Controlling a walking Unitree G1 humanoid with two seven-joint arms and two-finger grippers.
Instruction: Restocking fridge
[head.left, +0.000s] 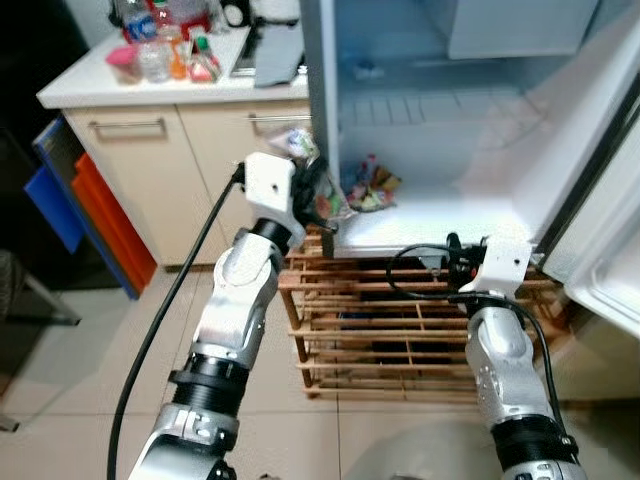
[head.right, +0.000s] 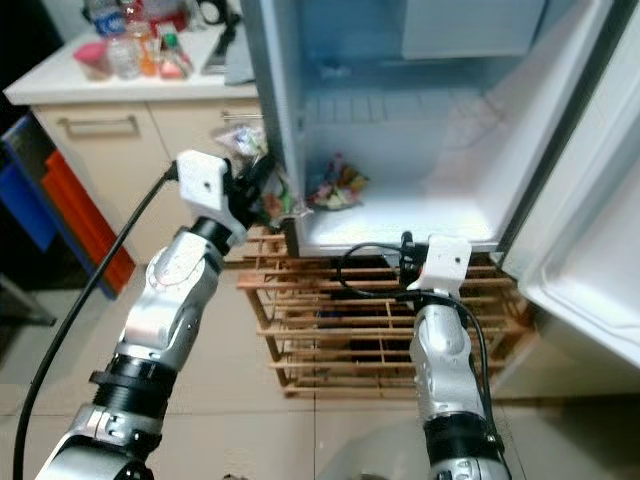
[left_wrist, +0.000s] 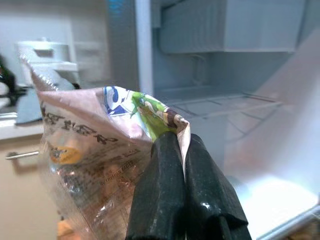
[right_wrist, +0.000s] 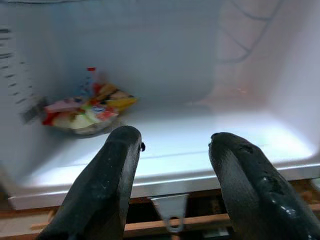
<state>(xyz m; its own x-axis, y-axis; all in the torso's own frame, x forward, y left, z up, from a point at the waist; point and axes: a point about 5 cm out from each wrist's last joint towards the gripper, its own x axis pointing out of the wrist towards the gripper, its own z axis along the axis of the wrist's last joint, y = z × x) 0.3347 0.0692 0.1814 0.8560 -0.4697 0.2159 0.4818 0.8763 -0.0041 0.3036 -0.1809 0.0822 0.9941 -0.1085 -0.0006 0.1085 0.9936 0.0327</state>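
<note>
Left gripper (left_wrist: 182, 190): fingers pressed together on the top edge of a snack bag (left_wrist: 95, 165), a thin pinch on the crimped seam so the bag hangs free below and to one side. Holding it by the seam probably keeps the contents uncrushed and lets the bag slide in edge-first. Just past the fingers is the fridge's (head.left: 430, 130) left wall edge, and beyond that the open compartment with its wire shelf (left_wrist: 220, 102). In the eye view the bag sits at the door frame, not yet inside, so the placing step looks under way rather than done.

Right gripper (right_wrist: 175, 170): fingers spread wide, holding nothing, touching nothing. They hover just in front of the fridge's bottom lip, pointing in at the white fridge floor (right_wrist: 215, 145). Ahead and off to one side, against the inner wall, lies a pile of snack packets (right_wrist: 85, 110) already stocked. Likely the right arm is parked low to stay out of the left arm's path.

Further out: wooden rack (head.left: 400, 330) directly under the fridge, beneath both grippers. Fridge door (head.left: 610, 250) swung open beside the right arm. Behind the left arm, a cabinet surface (head.left: 150, 90) carrying bottles and jars (head.left: 160, 50).
</note>
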